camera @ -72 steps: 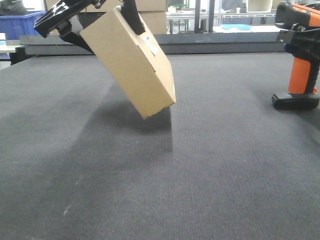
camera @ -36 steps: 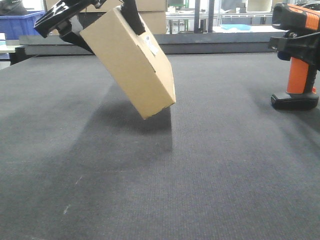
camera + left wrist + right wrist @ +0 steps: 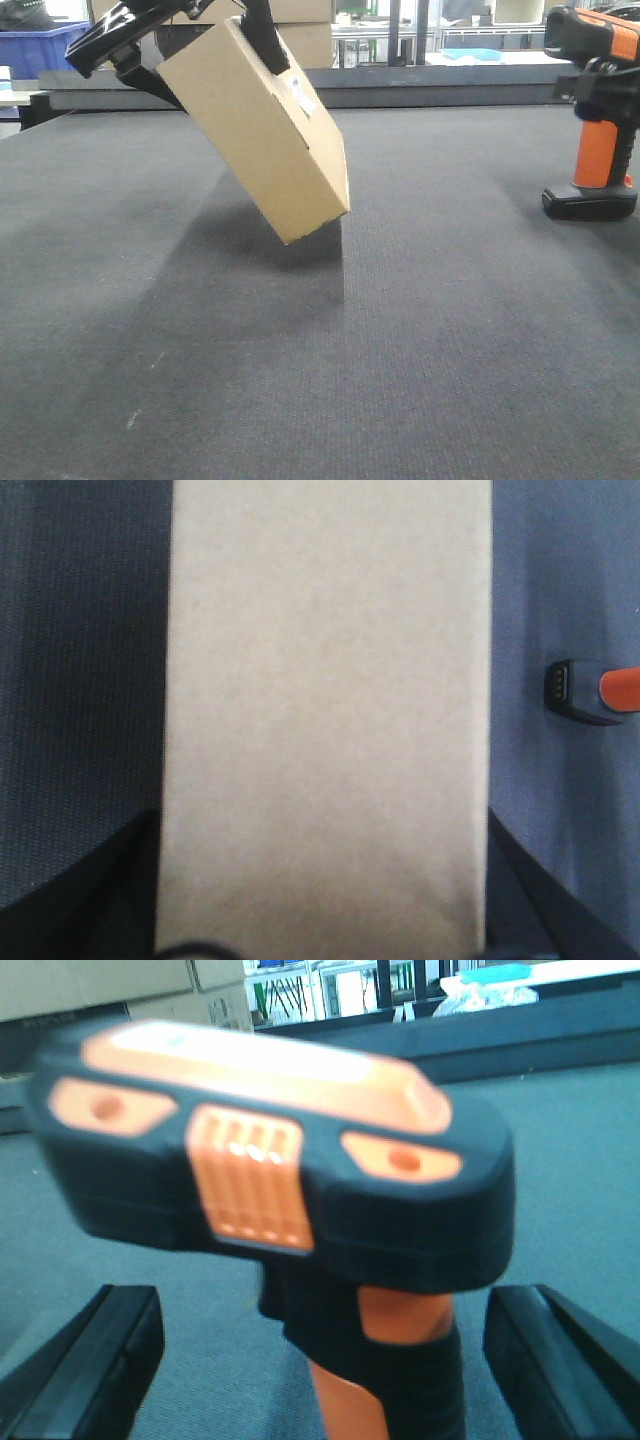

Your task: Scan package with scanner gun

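Observation:
The package (image 3: 270,140), a tan cardboard box, hangs tilted above the dark mat, its lower corner just over the surface. A white label (image 3: 301,96) shows on its right face. My left gripper (image 3: 205,55) is shut on its upper end; in the left wrist view the package (image 3: 330,700) fills the centre between the fingers (image 3: 110,880). The scanner gun (image 3: 598,130) stands upright on its black base at the far right. My right gripper (image 3: 325,1360) is open, with its fingers (image 3: 95,1360) on either side of the orange handle (image 3: 390,1380) and apart from it.
A blue bin (image 3: 40,50) and stacked cartons (image 3: 305,35) stand behind the table's raised rear edge (image 3: 440,90). The dark mat (image 3: 400,330) stretches between package and scanner. The scanner's base (image 3: 590,690) shows right of the package in the left wrist view.
My right gripper has shifted slightly around the scanner gun's handle, and the scanner nudged a little left. The package has stayed almost still in my left gripper.

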`<state>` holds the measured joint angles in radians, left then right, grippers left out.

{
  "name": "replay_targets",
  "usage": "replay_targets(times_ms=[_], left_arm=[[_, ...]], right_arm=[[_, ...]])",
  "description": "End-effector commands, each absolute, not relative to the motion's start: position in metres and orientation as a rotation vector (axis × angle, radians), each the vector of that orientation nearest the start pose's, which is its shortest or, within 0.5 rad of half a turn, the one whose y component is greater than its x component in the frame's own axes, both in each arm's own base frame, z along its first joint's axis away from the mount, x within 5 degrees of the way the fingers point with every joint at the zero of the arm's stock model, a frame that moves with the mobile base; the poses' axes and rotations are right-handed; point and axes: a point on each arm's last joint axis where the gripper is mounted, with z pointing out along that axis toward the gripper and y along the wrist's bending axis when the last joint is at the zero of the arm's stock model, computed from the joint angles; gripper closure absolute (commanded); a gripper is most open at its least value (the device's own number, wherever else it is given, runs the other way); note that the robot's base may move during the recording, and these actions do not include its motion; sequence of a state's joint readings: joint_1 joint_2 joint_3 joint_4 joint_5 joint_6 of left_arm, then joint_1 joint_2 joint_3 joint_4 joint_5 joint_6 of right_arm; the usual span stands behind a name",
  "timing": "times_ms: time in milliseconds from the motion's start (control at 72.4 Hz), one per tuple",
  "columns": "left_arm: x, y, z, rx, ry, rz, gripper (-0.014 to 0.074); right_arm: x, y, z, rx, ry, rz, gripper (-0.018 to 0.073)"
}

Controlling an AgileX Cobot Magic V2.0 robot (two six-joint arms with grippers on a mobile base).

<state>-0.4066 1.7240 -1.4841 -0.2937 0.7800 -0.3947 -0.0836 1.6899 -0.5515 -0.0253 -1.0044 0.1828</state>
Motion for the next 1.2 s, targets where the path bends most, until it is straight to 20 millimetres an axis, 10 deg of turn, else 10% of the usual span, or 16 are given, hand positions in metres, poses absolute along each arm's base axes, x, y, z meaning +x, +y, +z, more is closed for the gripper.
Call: replay_targets(times_ms=[0, 484, 940, 1188], left_arm=[[0.346, -0.173, 0.315, -0.166, 2.556, -0.685, 0.0708], [0.327, -0.142, 0.342, 0.035, 2.533, -0.301, 0.0708], [0.335, -0.065, 0.354, 0.066, 2.523, -0.059, 0.0708], [0.340, -0.032, 0.354, 0.070, 2.524, 0.028, 0.0708]], right_arm=[[0.297, -0.024, 0.194, 0.196, 1.594, 0.078, -0.0001], [0.218, -0.018, 0.208, 0.203, 1.646, 0.075, 0.0001], [0.160, -0.013, 0.256, 0.205, 1.658, 0.065, 0.0718], [0.126, -0.011, 0.266, 0.211, 1.682, 0.060, 0.0727]])
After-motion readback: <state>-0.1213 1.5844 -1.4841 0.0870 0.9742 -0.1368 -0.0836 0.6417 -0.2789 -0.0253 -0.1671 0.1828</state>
